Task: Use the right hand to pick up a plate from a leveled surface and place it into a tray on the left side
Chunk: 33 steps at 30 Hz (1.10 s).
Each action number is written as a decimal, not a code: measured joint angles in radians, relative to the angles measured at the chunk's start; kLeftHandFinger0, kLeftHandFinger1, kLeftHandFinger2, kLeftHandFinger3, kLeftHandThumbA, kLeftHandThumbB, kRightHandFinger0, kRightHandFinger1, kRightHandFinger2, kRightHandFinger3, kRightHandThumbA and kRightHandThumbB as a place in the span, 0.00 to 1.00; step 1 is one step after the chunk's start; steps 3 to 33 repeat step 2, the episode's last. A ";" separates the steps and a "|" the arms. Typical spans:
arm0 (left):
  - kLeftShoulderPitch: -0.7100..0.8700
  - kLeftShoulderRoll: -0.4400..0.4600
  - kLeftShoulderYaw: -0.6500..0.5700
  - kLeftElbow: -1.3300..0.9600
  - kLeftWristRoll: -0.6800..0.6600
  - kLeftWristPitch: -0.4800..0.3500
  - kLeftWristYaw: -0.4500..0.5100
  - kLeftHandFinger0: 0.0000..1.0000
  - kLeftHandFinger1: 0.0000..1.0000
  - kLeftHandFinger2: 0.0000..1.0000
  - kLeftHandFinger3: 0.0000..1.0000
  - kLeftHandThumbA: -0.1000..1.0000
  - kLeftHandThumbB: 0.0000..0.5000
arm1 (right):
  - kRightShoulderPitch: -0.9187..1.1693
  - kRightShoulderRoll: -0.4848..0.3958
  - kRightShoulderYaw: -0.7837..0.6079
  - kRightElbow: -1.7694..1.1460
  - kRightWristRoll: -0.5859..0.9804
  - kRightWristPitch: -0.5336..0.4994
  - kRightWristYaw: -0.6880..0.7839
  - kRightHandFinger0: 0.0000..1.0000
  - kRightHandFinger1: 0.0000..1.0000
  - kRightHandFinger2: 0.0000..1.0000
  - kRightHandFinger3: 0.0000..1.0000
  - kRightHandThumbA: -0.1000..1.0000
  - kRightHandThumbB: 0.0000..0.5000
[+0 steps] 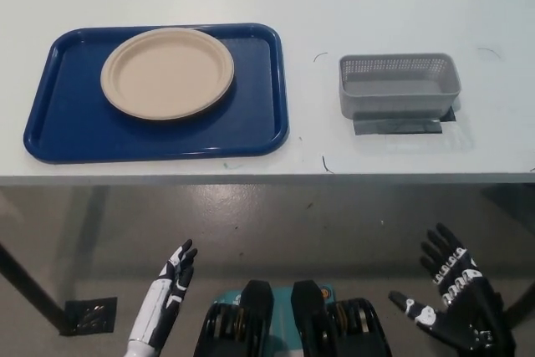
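A beige plate (167, 72) lies flat inside the blue tray (251, 119) on the left part of the white table. My black right hand (456, 298) hangs in front of the table's edge at the lower right, open with fingers spread, holding nothing. At the lower left, also in front of the table, my white left hand (167, 290) rests open and empty. Both hands are far from the plate.
A grey mesh basket (399, 84) stands upright on the right half of the table, taped down at its front. The white table (334, 6) has its front edge across the middle of the picture; grey floor shows beneath.
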 measured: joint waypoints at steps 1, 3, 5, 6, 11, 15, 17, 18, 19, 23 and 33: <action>0.000 0.000 0.000 0.002 0.000 -0.001 0.000 1.00 1.00 1.00 1.00 1.00 0.18 | -0.008 0.000 -0.005 0.037 -0.006 -0.017 0.000 1.00 1.00 1.00 1.00 1.00 0.33; 0.000 -0.001 0.000 0.003 0.000 -0.001 0.000 1.00 1.00 1.00 1.00 1.00 0.18 | -0.013 0.000 -0.007 0.054 -0.009 -0.025 0.000 1.00 1.00 1.00 1.00 1.00 0.33; 0.000 -0.001 0.000 0.003 0.000 -0.001 0.000 1.00 1.00 1.00 1.00 1.00 0.18 | -0.013 0.000 -0.007 0.054 -0.009 -0.025 0.000 1.00 1.00 1.00 1.00 1.00 0.33; 0.000 -0.001 0.000 0.003 0.000 -0.001 0.000 1.00 1.00 1.00 1.00 1.00 0.18 | -0.013 0.000 -0.007 0.054 -0.009 -0.025 0.000 1.00 1.00 1.00 1.00 1.00 0.33; 0.000 -0.001 0.000 0.003 0.000 -0.001 0.000 1.00 1.00 1.00 1.00 1.00 0.18 | -0.013 0.000 -0.007 0.054 -0.009 -0.025 0.000 1.00 1.00 1.00 1.00 1.00 0.33; 0.000 -0.001 0.000 0.003 0.000 -0.001 0.000 1.00 1.00 1.00 1.00 1.00 0.18 | -0.013 0.000 -0.007 0.054 -0.009 -0.025 0.000 1.00 1.00 1.00 1.00 1.00 0.33; 0.000 -0.001 0.000 0.003 0.000 -0.001 0.000 1.00 1.00 1.00 1.00 1.00 0.18 | -0.013 0.000 -0.007 0.054 -0.009 -0.025 0.000 1.00 1.00 1.00 1.00 1.00 0.33; 0.000 -0.001 0.000 0.003 0.000 -0.001 0.000 1.00 1.00 1.00 1.00 1.00 0.18 | -0.013 0.000 -0.007 0.054 -0.009 -0.025 0.000 1.00 1.00 1.00 1.00 1.00 0.33; 0.000 -0.001 0.000 0.003 0.000 -0.001 0.000 1.00 1.00 1.00 1.00 1.00 0.18 | -0.013 0.000 -0.007 0.054 -0.009 -0.025 0.000 1.00 1.00 1.00 1.00 1.00 0.33; 0.000 -0.001 0.000 0.003 0.000 -0.001 0.000 1.00 1.00 1.00 1.00 1.00 0.18 | -0.013 0.000 -0.007 0.054 -0.009 -0.025 0.000 1.00 1.00 1.00 1.00 1.00 0.33; 0.000 -0.001 0.000 0.003 0.000 -0.001 0.000 1.00 1.00 1.00 1.00 1.00 0.18 | -0.013 0.000 -0.007 0.054 -0.009 -0.025 0.000 1.00 1.00 1.00 1.00 1.00 0.33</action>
